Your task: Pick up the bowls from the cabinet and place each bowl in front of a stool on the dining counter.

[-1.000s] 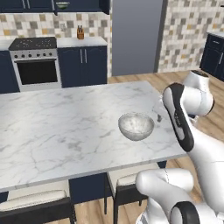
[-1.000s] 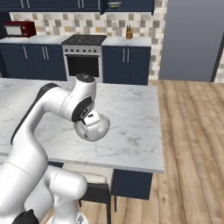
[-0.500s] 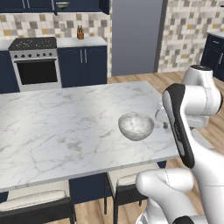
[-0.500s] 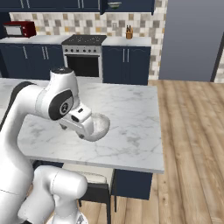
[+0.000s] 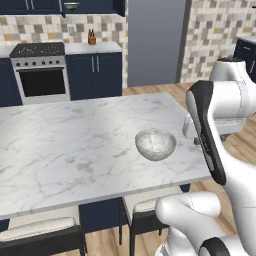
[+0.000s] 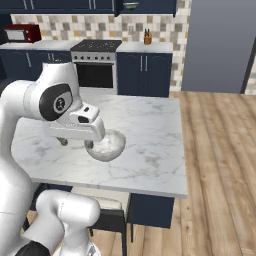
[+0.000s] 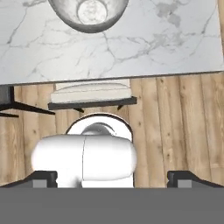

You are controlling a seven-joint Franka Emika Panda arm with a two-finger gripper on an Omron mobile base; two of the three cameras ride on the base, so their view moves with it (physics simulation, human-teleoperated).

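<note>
The grey marbled bowl (image 5: 155,144) is sitting upright on the dining counter (image 5: 75,150), near its front edge, above a stool (image 5: 145,212). Just to the right of the bowl, the gripper (image 5: 192,134) is hanging with jaws standing wide apart, holding nothing, the bowl lying clear of them.
</note>
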